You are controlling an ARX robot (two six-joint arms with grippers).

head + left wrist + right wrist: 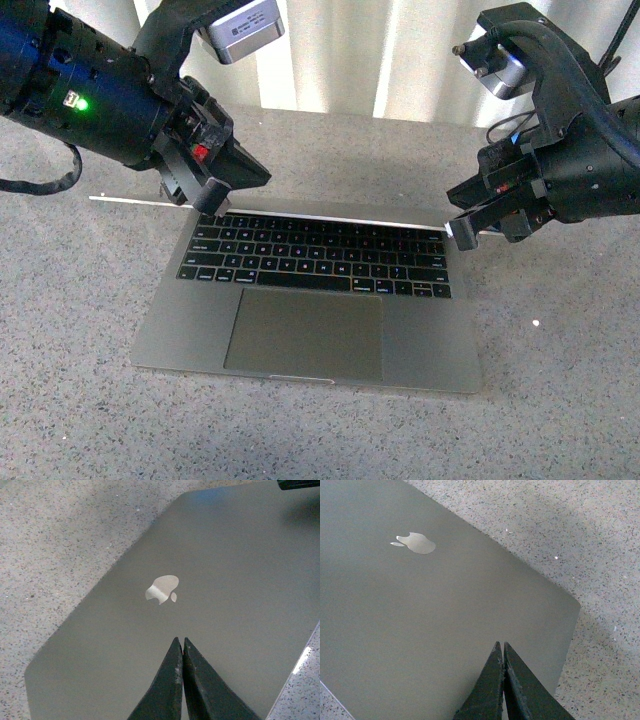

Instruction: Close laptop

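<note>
— Laptop sits open mid-table, lid edge-on to the front camera. Left gripper and right gripper are both clenched on nothing, at the lid's top edge.
— Risk?
— If you push unevenly, the tips could skid off the smooth metal. Too fast and it slams onto the keyboard.
— Contact?
— Can't tell. Wrist views show the lid's back and logo; only the front view shows the keys.

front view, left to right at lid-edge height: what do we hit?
left tool, shut, tip at the lid edge → laptop, its keyboard middle → right tool, shut, tip at the lid's right corner.
</note>
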